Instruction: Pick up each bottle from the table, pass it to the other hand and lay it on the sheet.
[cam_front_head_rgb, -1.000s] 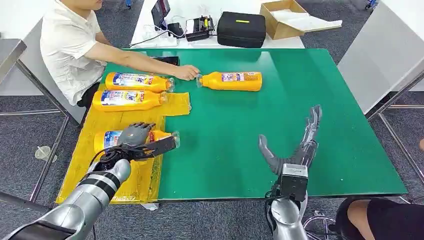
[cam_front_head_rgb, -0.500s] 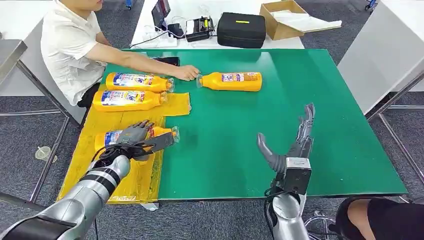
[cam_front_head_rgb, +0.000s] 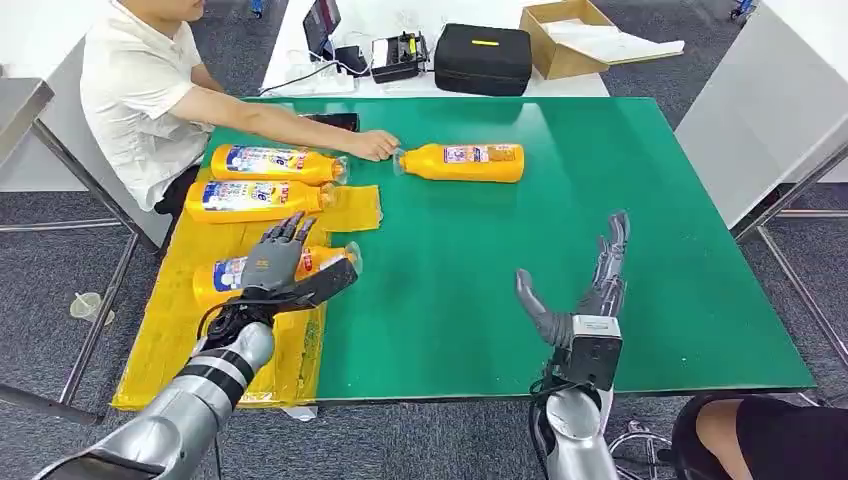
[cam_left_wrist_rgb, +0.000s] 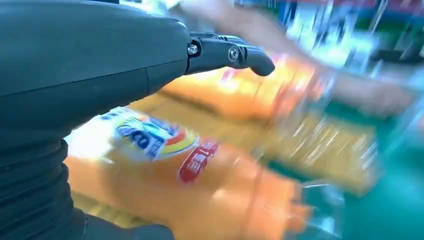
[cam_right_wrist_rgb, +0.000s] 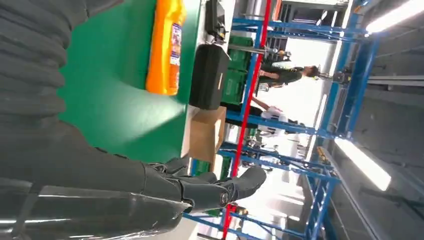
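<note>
Bottles: three orange plastic bottles (cam_front_head_rgb: 262, 196) lie on crinkled yellow sheet (cam_front_head_rgb: 170, 330); fourth orange bottle (cam_front_head_rgb: 465, 162) lies on green surface (cam_front_head_rgb: 600, 150), person's hand (cam_front_head_rgb: 374, 146) at its cap. Left hand (cam_front_head_rgb: 282, 270) spread above nearest bottle (cam_front_head_rgb: 222, 277), holding nothing. Right hand (cam_front_head_rgb: 590, 290) wide, empty. One bottle left.

Person's hand (cam_front_head_rgb: 372, 146) apparently touches lone bottle (cam_front_head_rgb: 465, 162).

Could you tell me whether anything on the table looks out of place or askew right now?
The yellow sheet is rumpled, and its far corner juts onto the green table. One orange bottle lies off the sheet on the green, a person's hand at its cap. Three bottles lie on the sheet. Nothing looks spilled or damaged.
</note>
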